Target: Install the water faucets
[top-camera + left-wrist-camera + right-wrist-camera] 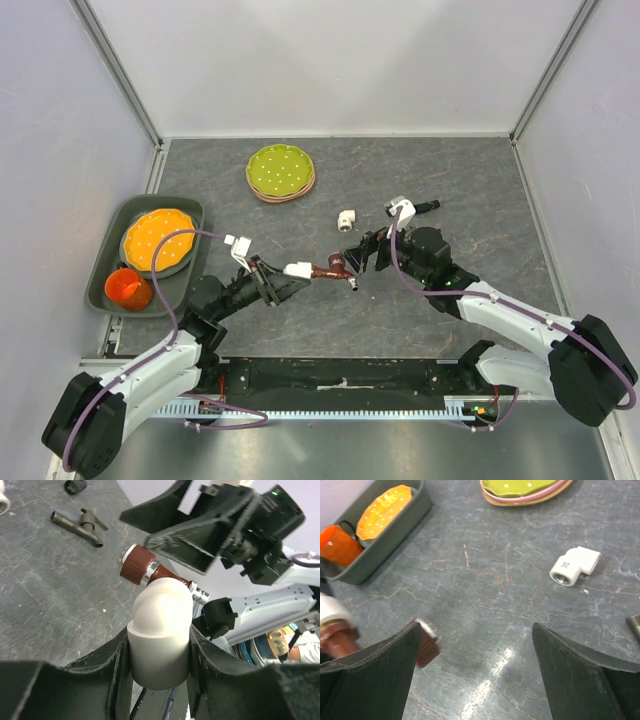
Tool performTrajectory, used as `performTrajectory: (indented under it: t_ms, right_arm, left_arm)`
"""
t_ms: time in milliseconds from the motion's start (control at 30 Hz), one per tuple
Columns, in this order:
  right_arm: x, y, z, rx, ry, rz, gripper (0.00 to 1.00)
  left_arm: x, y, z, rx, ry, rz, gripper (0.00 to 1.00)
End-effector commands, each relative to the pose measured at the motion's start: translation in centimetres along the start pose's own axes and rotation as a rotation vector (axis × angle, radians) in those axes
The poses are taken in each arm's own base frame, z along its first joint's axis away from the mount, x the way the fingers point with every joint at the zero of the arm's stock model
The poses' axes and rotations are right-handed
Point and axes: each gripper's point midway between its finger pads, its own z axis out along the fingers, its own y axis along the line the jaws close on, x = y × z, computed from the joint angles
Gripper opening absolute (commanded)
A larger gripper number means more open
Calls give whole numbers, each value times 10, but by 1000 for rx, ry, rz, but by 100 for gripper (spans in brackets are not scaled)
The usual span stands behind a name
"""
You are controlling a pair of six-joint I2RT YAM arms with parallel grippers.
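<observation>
A white elbow sits pinched in the left gripper's fingers, the reddish-brown faucet sticking out of its far end. The right gripper stands spread wide beside that faucet; the grey faucet lies on the table beyond.
</observation>
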Motion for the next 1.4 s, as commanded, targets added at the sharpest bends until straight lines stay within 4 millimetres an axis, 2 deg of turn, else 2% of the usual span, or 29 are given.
performTrajectory:
  t_ms: [0,367,433,467,500,533,567,633,667,700,833,867,1000,1167,1267,1367]
  right_arm:
    - [-11,-5,8,43,-14,8,98]
    - [1,12,7,-65,53,-37,98]
    - [-5,7,1,-36,15,-50,98]
    - [-16,7,-5,-24,-23,-61,98]
    - [-20,-3,-8,38,-49,-67,98]
    - [-23,-8,-12,69,-61,-78,98]
    - [-35,-9,-21,92,-107,-86,98]
    - [-40,-18,-29,138,-152,-104,98]
    - [-50,-14,-37,129,-195,-123,98]
    - [-49,-13,-40,118,-218,-135,98]
    - [-53,18,-52,-61,-282,-236,98]
    - [-50,34,-55,-157,-277,-278,98]
    - [-43,72,-66,-393,-300,-366,98]
    - [-29,91,-67,-535,-274,-376,97]
    - [-36,99,-70,-573,-307,-376,95]
    - [-32,104,-68,-609,-278,-383,93]
  left_arm:
    - [-24,-50,0,195,-54,168,2]
    - [-38,-50,-1,174,-143,118,2]
    - [-41,-44,-2,148,-171,101,2]
    - [-42,-41,-2,132,-177,87,2]
    - [-43,-33,-2,93,-190,72,2]
    - [-44,-30,-2,74,-194,63,2]
    - [-44,-26,-2,55,-201,53,2]
    - [-48,-19,-4,20,-229,35,2]
    - [-49,-17,-5,9,-239,20,2]
    - [-52,-15,-6,1,-253,13,2]
    - [-54,-13,-8,-10,-269,-19,2]
    - [-56,-13,-8,-9,-274,-28,2]
    - [-54,-22,-8,32,-252,-30,2]
    - [-47,-45,-6,132,-179,-10,2]
    - [-42,-53,-4,175,-130,-8,2]
    - [-43,-60,-3,212,-128,-22,2]
